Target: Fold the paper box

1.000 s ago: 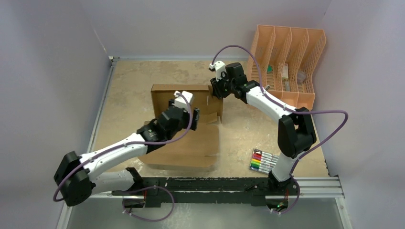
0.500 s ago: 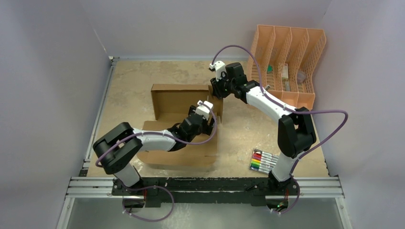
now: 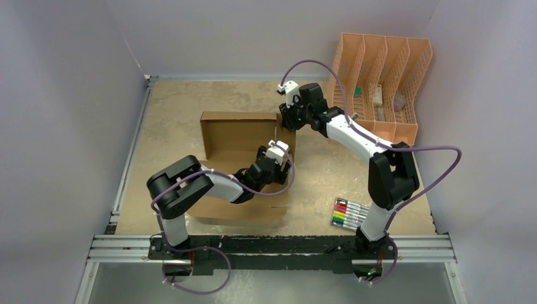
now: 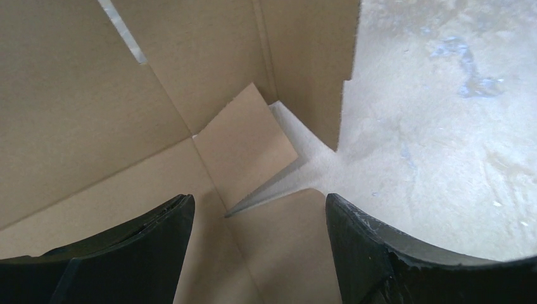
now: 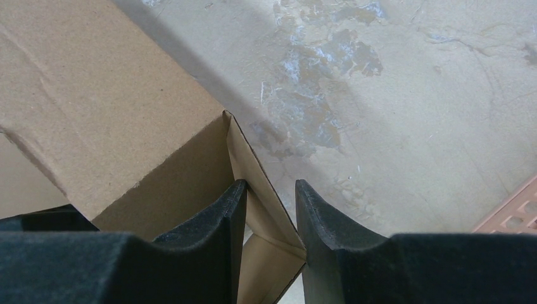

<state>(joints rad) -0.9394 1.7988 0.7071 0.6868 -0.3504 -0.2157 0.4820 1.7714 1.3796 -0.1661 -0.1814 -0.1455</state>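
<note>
Left gripper (image 3: pixel 279 154), seen from above, hangs over the near right corner of the paper box (image 3: pixel 244 131). In the left wrist view its two dark fingers (image 4: pixel 126 253) stand wide apart, with nothing between them and no contact with the cardboard. Below them are a small slanted corner tab (image 4: pixel 244 149), the flat near panel and a strip of bare table (image 4: pixel 443 114). Right gripper (image 3: pixel 289 118) sits at the far right corner of the box. In the right wrist view its fingers (image 5: pixel 209 234) are drawn close together astride the upright right wall, a thin folded edge of cardboard caught between them; the left finger lies against the wall's face and the right finger meets the flap's lower edge. The paper box is plain brown corrugated cardboard and lies at the middle of the mottled beige table. Its far wall and left wall stand upright, while its large near panel lies flat towards the arm bases, partly under the left arm. A narrow slot (image 4: pixel 123 31) cuts one panel. The peach slotted organizer (image 3: pixel 380 44) stands well apart at the far right corner. A pack of coloured markers (image 3: pixel 349 213) lies near the right arm's base.
</note>
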